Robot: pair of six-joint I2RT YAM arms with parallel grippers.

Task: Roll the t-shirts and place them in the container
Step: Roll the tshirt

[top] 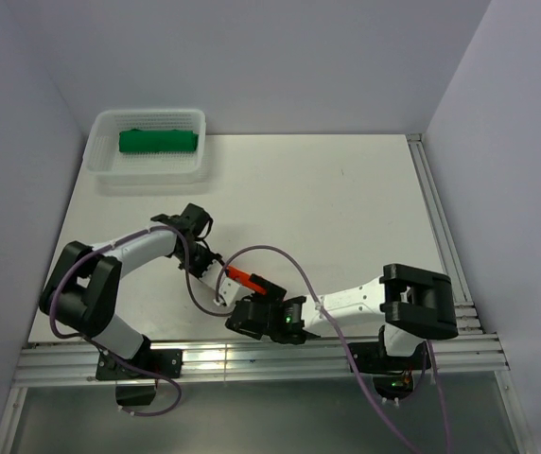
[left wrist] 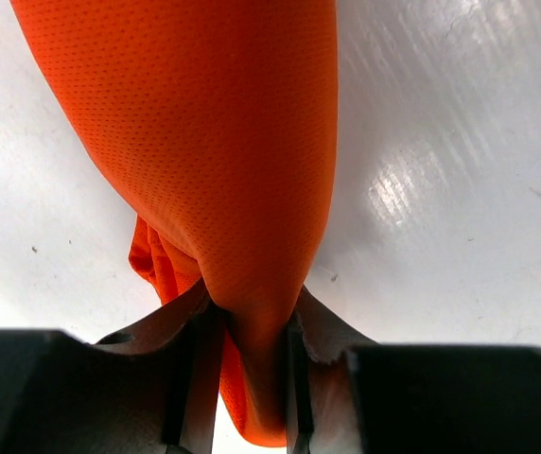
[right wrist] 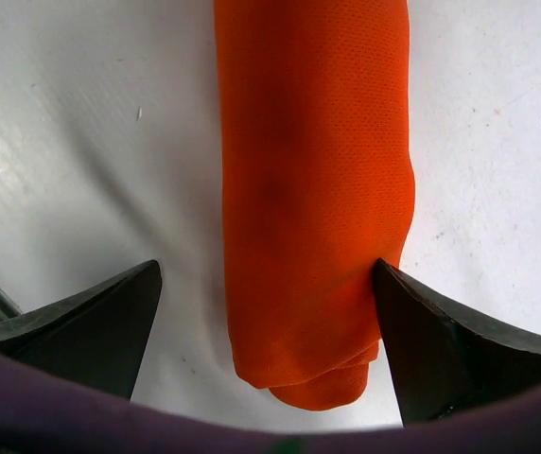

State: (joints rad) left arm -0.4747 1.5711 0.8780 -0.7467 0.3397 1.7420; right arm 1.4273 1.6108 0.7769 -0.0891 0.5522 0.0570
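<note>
Only one end of the bright orange knit t-shirt [top: 240, 276] is gripped
It lies rolled on the white tabletop [top: 346, 208], near its front edge. My left tool [left wrist: 252, 350] is clamped on one end; my right tool [right wrist: 266, 272] straddles the other, jaws wide apart. Lifting now, I'd expect that free end to sag and unroll.

Seen from above, the orange t-shirt [top: 241, 276] is mostly hidden; both wrist views crop it.
</note>
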